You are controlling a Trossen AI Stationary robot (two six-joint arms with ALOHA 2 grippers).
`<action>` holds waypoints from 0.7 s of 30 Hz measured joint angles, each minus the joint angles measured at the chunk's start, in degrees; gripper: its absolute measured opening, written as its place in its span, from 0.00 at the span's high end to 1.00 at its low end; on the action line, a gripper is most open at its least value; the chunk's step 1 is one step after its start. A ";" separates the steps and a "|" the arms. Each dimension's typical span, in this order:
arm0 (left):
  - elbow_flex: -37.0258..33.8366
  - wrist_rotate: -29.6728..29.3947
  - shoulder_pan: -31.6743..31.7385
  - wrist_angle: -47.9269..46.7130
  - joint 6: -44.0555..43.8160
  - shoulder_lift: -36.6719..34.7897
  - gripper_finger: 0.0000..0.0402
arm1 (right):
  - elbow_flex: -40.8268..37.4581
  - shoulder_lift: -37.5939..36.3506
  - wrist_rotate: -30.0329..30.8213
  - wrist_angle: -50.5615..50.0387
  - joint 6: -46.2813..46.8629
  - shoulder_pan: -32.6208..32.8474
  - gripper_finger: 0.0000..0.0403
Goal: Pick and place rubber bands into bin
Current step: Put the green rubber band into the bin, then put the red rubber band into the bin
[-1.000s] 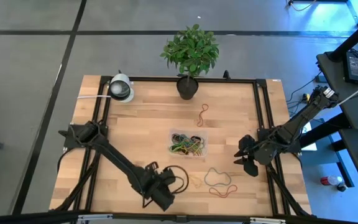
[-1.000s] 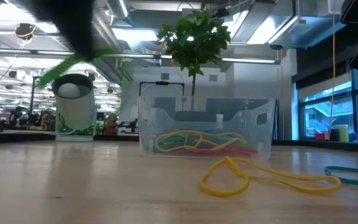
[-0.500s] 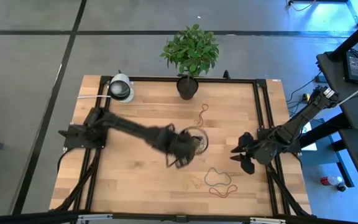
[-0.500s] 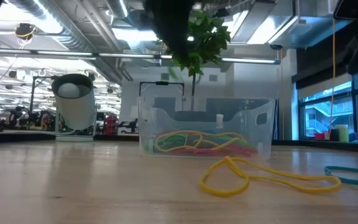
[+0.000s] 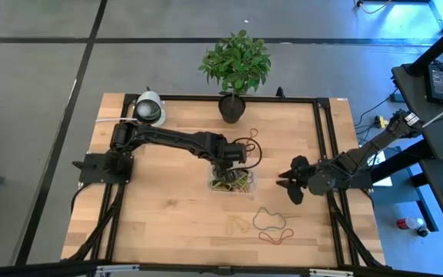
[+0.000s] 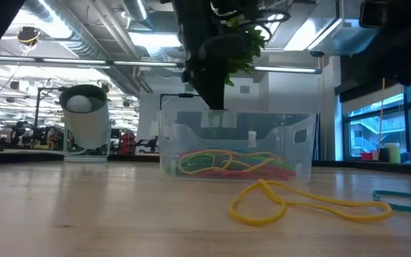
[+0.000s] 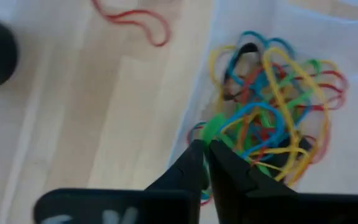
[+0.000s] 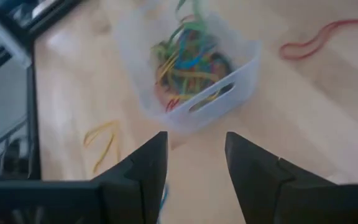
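Note:
The clear bin (image 5: 244, 188) sits mid-table with a tangle of coloured rubber bands (image 7: 272, 118) inside. My left gripper (image 7: 205, 147) hangs over the bin's far left part (image 5: 231, 156), pointing down, shut on a green rubber band (image 7: 212, 128). In the low view the left gripper (image 6: 211, 96) stands just above the bin's rim (image 6: 237, 116). My right gripper (image 8: 195, 155) is open, well above the table to the right of the bin (image 5: 289, 185). Loose bands lie flat on the wood: a red one (image 5: 250, 141) beyond the bin, and yellow (image 5: 241, 225), grey (image 5: 268, 218) and red (image 5: 275, 237) ones nearer. My left gripper pinches the green rubber band (image 7: 211, 132) between its two fingertips, coming from above and pointing down. The band is lifted off the table and hangs over the bin's pile (image 8: 190, 14); its lower end is lost among the other bands.
A dark plant pot (image 5: 231, 108) with a leafy plant stands at the far edge, and a round white device (image 5: 150, 110) is at the far left corner. A dark frame (image 5: 323, 146) runs along the table's sides. Bare wood (image 5: 160, 208) lies left of the bin.
My left arm has swung quickly from the table's near edge toward the far side and now stands over the bin with the green band, fingers pointing down. My right gripper has moved a little left, toward the bin.

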 joint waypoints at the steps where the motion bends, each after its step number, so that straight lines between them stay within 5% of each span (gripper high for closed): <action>1: -0.04 0.81 0.00 0.29 0.95 -0.01 0.93 | -0.01 -0.03 0.53 0.02 -0.01 -0.72 0.59; 15: -1.02 1.51 2.27 -1.71 17.81 -4.66 0.60 | 0.02 0.64 5.36 4.21 0.42 -17.47 0.59; 21: -14.92 3.66 5.87 8.13 20.23 -16.85 0.62 | 0.10 5.44 5.16 19.01 -10.87 -25.94 0.59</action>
